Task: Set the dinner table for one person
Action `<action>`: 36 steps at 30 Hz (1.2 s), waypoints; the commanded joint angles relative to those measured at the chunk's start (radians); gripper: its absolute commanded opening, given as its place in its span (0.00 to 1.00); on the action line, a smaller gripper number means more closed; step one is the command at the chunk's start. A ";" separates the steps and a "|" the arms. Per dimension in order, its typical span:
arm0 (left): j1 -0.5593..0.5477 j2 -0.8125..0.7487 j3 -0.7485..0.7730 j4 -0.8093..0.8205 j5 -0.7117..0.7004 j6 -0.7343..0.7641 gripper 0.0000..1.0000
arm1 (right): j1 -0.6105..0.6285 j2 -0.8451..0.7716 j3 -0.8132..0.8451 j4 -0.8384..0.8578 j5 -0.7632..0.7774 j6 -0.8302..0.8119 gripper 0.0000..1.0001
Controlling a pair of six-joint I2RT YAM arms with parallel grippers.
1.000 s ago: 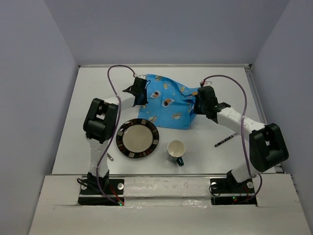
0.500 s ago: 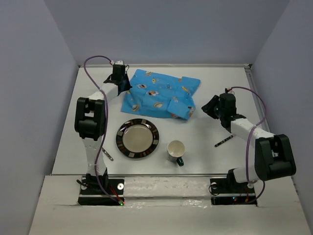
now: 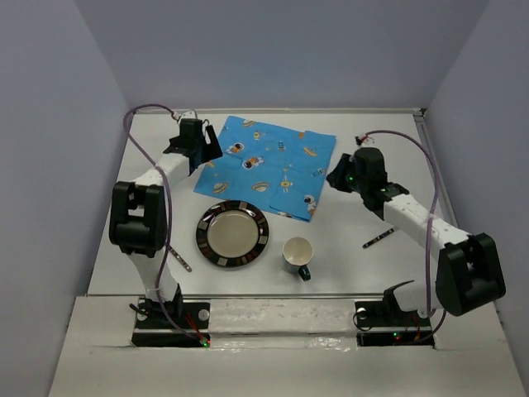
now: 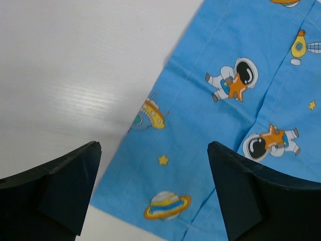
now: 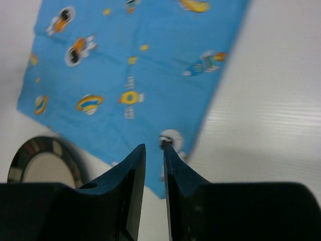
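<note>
The dinner table (image 3: pixel 355 273) carries a blue cartoon-printed mat (image 3: pixel 264 169) lying spread flat at the back centre. My left gripper (image 3: pixel 202 149) hovers over the mat's left corner; in the left wrist view its fingers (image 4: pixel 65 186) stand wide open above the mat (image 4: pixel 225 125) with nothing between them. My right gripper (image 3: pixel 335 178) is at the mat's right edge. In the right wrist view the right gripper (image 5: pixel 154 146) shows a narrow slit between its jaws, empty, above the mat's (image 5: pixel 135 60) near corner.
A dark-rimmed plate (image 3: pixel 232 234) sits in front of the mat, and a white mug (image 3: pixel 297 255) stands to its right. One utensil (image 3: pixel 380 240) lies at the right and another (image 3: pixel 182 263) at the left by the left arm. The plate's rim (image 5: pixel 35 160) shows in the right wrist view.
The bunched mat has been pulled out flat. My left gripper moved left and opened, letting go of its corner. My right gripper released the cloth, and its jaws have narrowed again.
</note>
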 commanded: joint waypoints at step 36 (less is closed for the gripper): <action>0.063 -0.238 -0.472 0.169 -0.026 -0.247 0.62 | 0.530 0.735 0.683 -0.325 0.303 -0.351 0.46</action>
